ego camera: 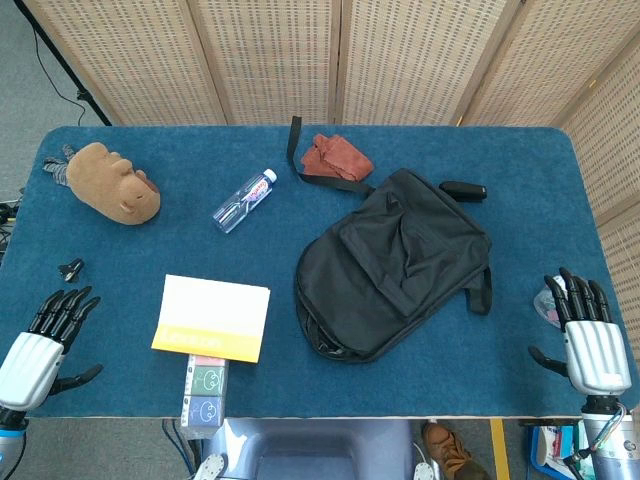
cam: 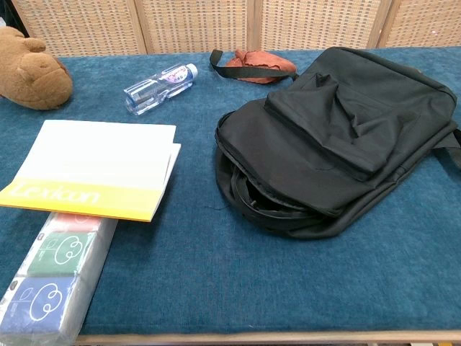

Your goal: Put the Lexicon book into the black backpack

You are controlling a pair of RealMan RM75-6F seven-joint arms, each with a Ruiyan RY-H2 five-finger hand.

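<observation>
The Lexicon book (ego camera: pixel 212 316) (cam: pixel 94 168), white with a yellow band, lies flat at the front left of the blue table, its near edge resting on a pack of tissues. The black backpack (ego camera: pixel 395 262) (cam: pixel 338 133) lies flat to its right, its main zipper gaping toward the front edge. My left hand (ego camera: pixel 45 338) hovers open at the table's front left corner, well left of the book. My right hand (ego camera: pixel 585 335) hovers open at the front right corner, right of the backpack. Neither hand shows in the chest view.
A tissue pack (ego camera: pixel 205 392) (cam: pixel 54 277) sits under the book's front edge. A brown plush toy (ego camera: pixel 115 182) (cam: pixel 30 72), a water bottle (ego camera: pixel 244 200) (cam: pixel 158 88), a red cloth (ego camera: pixel 335 157) (cam: pixel 259 65) and a small black clip (ego camera: pixel 71 267) lie further back.
</observation>
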